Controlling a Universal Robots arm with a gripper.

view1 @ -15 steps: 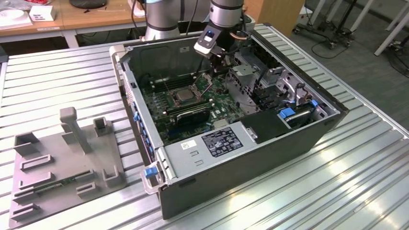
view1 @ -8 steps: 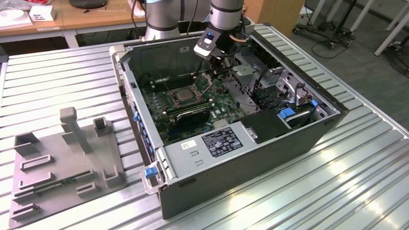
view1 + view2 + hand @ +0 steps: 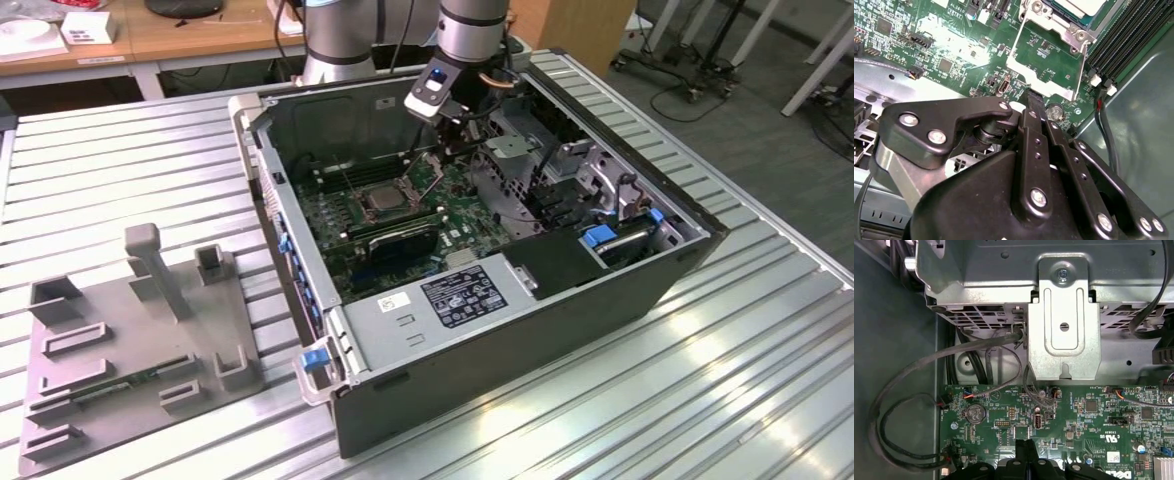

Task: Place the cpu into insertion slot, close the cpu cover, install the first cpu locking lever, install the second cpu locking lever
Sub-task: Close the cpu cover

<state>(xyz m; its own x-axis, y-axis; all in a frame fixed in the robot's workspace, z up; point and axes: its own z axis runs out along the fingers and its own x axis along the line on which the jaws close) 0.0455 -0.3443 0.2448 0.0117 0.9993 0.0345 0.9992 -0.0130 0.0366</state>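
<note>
1. The arm drops steeply into the computer case (image 3: 400,330).
2. The pincer (image 3: 1033,98) is closed and empty, its tip at the raised cpu cover (image 3: 1034,77).
3. The cpu (image 3: 1081,6) lies in the insertion slot (image 3: 1066,29), just beyond that cover.

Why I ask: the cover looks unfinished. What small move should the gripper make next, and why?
Probably push the cpu cover over toward the insertion slot. In the second wrist view the cpu already sits in that slot, the cover lies flipped open with board showing through its cut-out, and the shut gripper has its tips at the cover's free edge.
</note>
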